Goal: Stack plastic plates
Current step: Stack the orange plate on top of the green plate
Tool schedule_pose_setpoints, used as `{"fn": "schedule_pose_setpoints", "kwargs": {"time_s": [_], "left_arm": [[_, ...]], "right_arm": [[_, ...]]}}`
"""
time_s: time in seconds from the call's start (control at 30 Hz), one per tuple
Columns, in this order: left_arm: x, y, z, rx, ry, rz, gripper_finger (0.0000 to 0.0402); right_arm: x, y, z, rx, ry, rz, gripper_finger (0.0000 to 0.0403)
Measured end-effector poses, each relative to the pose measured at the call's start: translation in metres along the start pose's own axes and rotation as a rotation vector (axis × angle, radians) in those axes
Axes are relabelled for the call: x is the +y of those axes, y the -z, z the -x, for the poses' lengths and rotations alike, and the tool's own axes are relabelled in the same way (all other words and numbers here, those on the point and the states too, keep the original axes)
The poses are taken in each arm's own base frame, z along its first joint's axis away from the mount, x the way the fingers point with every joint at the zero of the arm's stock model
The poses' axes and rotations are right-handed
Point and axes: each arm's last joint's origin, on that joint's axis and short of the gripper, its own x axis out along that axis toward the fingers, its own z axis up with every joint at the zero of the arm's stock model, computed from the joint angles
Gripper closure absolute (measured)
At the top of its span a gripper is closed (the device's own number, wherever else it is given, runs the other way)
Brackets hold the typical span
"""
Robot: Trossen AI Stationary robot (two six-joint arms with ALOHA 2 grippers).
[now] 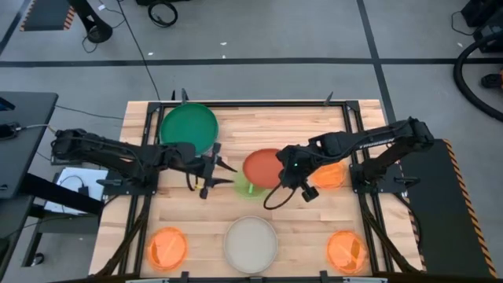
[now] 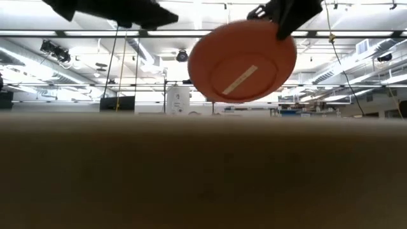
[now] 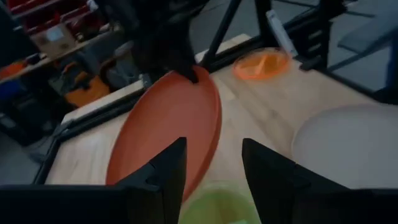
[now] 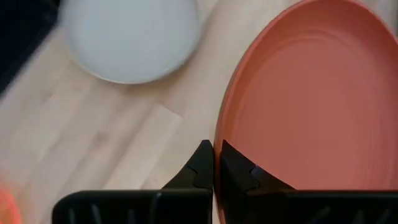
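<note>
The red-orange plate [image 1: 263,167] hangs in the air over the table's middle, tilted, its underside with a pale label facing the low view [image 2: 245,63]. My right gripper [image 4: 214,163] is shut on it, reaching in from the table's right [image 1: 284,167]. My left gripper [image 1: 218,171] hovers open just left of that plate, touching nothing; its fingers [image 3: 214,162] point at the plate [image 3: 168,124]. A neon-green plate [image 1: 246,189] lies flat on the table, partly under the red-orange one. The dark-green plate [image 1: 189,127] lies at the far left, the cream plate [image 1: 251,244] at the near edge. My right gripper pinches the red-orange plate's rim [image 4: 219,140] on the plate's right side, one finger on the inner face and one on the outside. The fingers come slanting down from the table's right. The plate is lifted clear and tilted, hanging below the gripper [image 2: 280,19].
Small orange plates [image 1: 330,174] lie at the near left [image 1: 167,248], near right [image 1: 346,250] and under the right arm. A black frame [image 1: 259,103] runs along the table's far side and both ends. Bare wood [image 1: 299,212] shows between the cream plate and the grippers.
</note>
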Motion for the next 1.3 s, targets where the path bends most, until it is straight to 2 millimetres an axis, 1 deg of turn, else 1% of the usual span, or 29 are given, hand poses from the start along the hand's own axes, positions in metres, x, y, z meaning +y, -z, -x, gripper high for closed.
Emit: {"fn": "schedule_pose_setpoints", "kwargs": {"time_s": [0.07,0.17,0.33,0.47,0.57,0.7,0.9,0.97,1.03,1.17,1.3], "left_arm": [[-0.003,-0.006,-0.004,0.002,0.017,-0.004,0.0226],[-0.008,-0.004,-0.011,0.084,0.059,-0.028,0.0203],[-0.011,-0.003,-0.026,0.131,0.093,-0.091,0.0173],[-0.015,-0.001,-0.034,0.132,0.144,-0.115,0.0169],[-0.015,0.000,-0.037,0.143,0.135,-0.120,0.0169],[-0.007,-0.001,-0.038,0.141,0.081,-0.111,0.0169],[-0.001,0.002,-0.037,0.120,0.138,-0.067,0.0169],[0.000,0.002,-0.037,0.118,0.138,-0.080,0.0174],[0.000,0.003,-0.038,0.119,0.140,-0.105,0.0188],[-0.003,0.009,-0.043,0.145,0.154,-0.113,0.0235],[-0.002,0.009,-0.044,0.146,0.136,-0.111,0.0283]], "right_arm": [[0.001,-0.001,0.000,-0.016,-0.037,0.014,0.0391],[0.002,-0.001,0.000,-0.036,-0.075,0.015,0.0391],[0.000,-0.004,0.001,-0.071,-0.087,0.038,0.0391],[0.000,-0.005,0.001,-0.098,-0.100,0.066,0.0391],[0.001,-0.006,0.001,-0.115,-0.138,0.081,0.0391],[0.001,-0.006,0.001,-0.115,-0.136,0.082,0.0391],[0.000,-0.007,0.001,-0.121,-0.111,0.086,0.0391],[0.000,-0.008,0.001,-0.129,-0.106,0.088,0.0391],[-0.001,-0.010,0.001,-0.145,-0.098,0.093,0.0391],[-0.001,-0.011,0.002,-0.160,-0.091,0.097,0.0391],[-0.001,-0.010,0.002,-0.153,-0.093,0.091,0.0389]]}}
